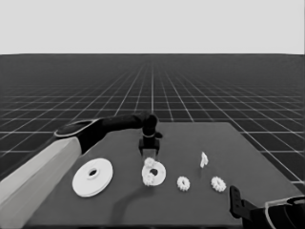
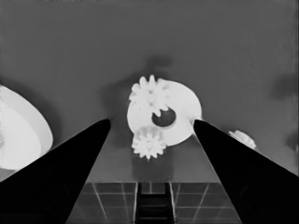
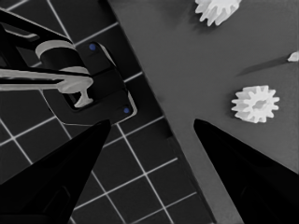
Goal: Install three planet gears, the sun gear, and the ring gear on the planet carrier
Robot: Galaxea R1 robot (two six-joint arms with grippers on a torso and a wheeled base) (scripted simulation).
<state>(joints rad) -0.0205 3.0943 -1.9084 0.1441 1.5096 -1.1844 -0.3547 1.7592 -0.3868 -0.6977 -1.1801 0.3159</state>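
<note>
The left tool [image 1: 148, 153] hangs spread and empty right over the smaller round part [image 1: 154, 173] mid-bench, two gears [image 2: 149, 93] already on it, while the two loose gears [image 1: 183, 183] lie to its right, nearer the parked right tool [image 3: 149, 128], also spread.

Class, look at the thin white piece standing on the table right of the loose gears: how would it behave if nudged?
The thin white piece stands narrow and upright, so it would probably tip over easily. Being slim and small beside the gears, it likely feels light. It seems pointed, not round, so it would probably slide rather than roll.
</note>
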